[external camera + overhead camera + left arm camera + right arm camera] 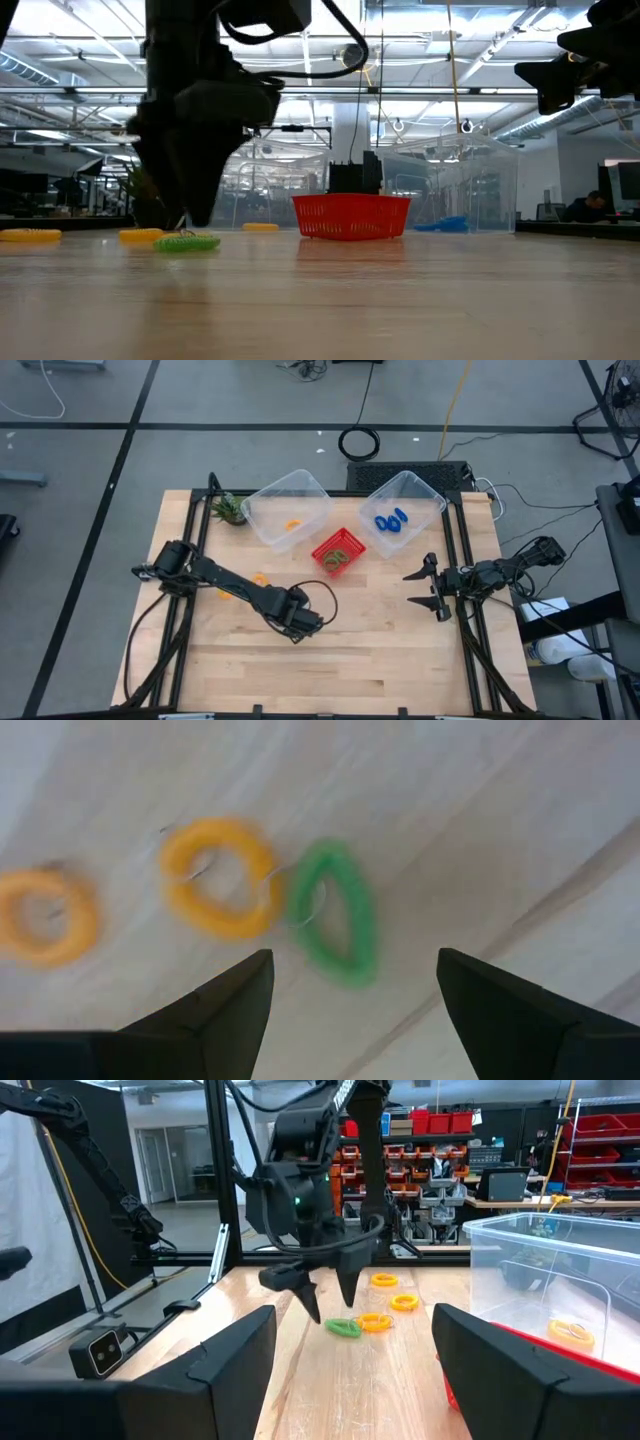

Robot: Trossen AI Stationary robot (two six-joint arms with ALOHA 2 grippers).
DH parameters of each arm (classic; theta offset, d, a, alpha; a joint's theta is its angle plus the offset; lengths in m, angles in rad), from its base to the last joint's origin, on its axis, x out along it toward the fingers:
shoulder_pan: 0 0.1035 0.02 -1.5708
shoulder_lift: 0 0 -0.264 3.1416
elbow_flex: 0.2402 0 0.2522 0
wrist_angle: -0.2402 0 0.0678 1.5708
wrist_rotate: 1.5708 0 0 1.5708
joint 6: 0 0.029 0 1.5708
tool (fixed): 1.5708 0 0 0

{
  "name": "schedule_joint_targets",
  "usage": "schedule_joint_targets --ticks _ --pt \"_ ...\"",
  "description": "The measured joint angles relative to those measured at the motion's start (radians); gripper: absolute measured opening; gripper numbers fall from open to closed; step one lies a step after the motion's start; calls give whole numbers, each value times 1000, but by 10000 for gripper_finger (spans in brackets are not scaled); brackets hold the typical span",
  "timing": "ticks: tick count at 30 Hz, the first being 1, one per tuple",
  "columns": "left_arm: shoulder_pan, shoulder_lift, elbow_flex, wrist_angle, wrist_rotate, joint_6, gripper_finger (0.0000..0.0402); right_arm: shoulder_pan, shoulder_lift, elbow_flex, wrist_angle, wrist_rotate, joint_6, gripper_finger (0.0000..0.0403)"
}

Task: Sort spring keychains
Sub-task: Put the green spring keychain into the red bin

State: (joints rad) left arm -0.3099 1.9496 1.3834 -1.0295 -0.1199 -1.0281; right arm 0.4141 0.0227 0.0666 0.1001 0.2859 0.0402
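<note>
A green spring keychain (335, 912) lies flat on the wooden table, with an orange one (220, 878) right beside it and another orange one (45, 915) farther off. My left gripper (350, 1010) points down just above the green keychain (187, 242), fingers open and touching nothing. In the high view this gripper (300, 622) hides the green keychain. My right gripper (437, 588) waits open at the table's right edge, held level above it. The red basket (338, 552) holds green keychains, and the two clear bins hold an orange one (293, 524) and blue ones (390, 520).
Two clear bins (288, 500) (405, 495) and the red basket stand along the far side. A small green plant (228, 510) sits at the far left. Two loose orange keychains (260, 578) (222, 594) lie left of centre. The near half of the table shows bare wood.
</note>
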Motion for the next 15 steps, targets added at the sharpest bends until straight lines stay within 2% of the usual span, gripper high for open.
schedule_joint_targets --ticks 6,15 --pt "-3 1 -60 157 1 2 285 0 0 0 0 0 0 256" --pt "-11 -4 -141 279 44 -3 284 0 0 0 0 0 0 256"
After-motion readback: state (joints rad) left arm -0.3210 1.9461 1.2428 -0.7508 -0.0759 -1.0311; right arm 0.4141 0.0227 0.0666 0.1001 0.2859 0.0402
